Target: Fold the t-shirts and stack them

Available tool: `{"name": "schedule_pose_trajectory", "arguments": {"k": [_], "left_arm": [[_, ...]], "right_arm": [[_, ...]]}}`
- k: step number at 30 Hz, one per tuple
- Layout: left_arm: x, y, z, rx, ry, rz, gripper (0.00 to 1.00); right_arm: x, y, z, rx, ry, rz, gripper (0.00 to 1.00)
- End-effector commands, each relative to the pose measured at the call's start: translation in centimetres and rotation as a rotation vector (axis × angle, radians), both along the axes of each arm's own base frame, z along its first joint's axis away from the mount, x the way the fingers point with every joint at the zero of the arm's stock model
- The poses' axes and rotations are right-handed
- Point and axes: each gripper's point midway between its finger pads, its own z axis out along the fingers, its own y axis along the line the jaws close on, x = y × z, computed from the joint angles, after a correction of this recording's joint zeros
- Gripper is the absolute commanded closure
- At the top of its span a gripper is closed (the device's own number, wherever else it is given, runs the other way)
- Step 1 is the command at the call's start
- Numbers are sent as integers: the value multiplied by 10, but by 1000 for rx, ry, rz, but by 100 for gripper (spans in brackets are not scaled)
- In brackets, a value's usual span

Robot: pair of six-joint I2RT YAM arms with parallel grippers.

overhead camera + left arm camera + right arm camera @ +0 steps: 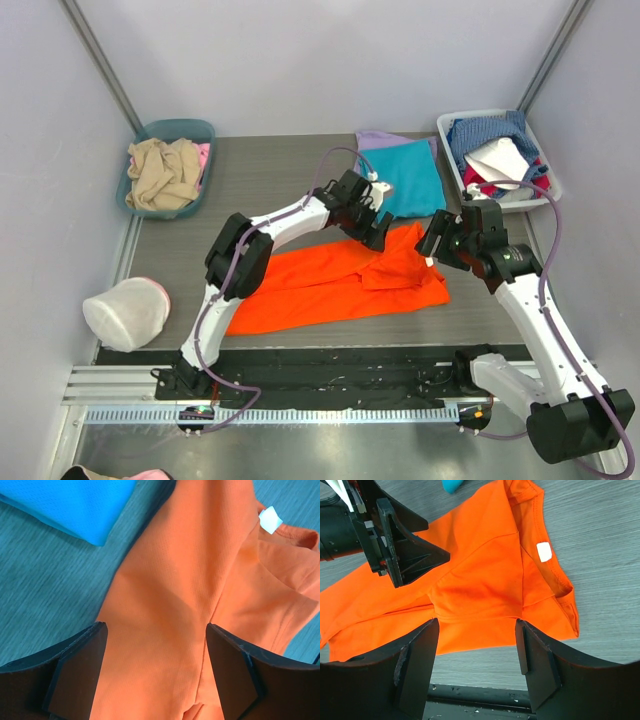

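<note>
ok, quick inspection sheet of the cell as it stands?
Surface: grey table, no stains seen.
Job's things: orange shirt lying partly folded at the centre, in a long strip; teal shirt folded, lying on the lavender shirt at the far side.
Clutter: teal bin far left with beige cloth; white bin far right with mixed clothes; mesh bag near left.
Grippers: left gripper and right gripper both open over the orange shirt's collar end, holding nothing.
Cables: purple cables along both arms, no snag seen.
Surroundings: grey walls; rail at the near edge.
</note>
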Motion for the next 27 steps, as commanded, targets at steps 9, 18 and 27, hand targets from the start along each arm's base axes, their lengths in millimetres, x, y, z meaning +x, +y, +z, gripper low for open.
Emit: {"name": "schedule_pose_trajectory", "arguments": {"k": [9, 18, 27], "left_arm": [[0, -2, 7, 11, -22, -86, 16], [25, -7, 2, 75, -93, -127, 15], [26, 5, -28, 151, -72, -188, 16]], "right_arm": [[-3, 3, 4, 11, -22, 22, 30], [-7, 3, -1, 13, -4, 26, 30], [-7, 2, 3, 6, -7, 32, 30]]}}
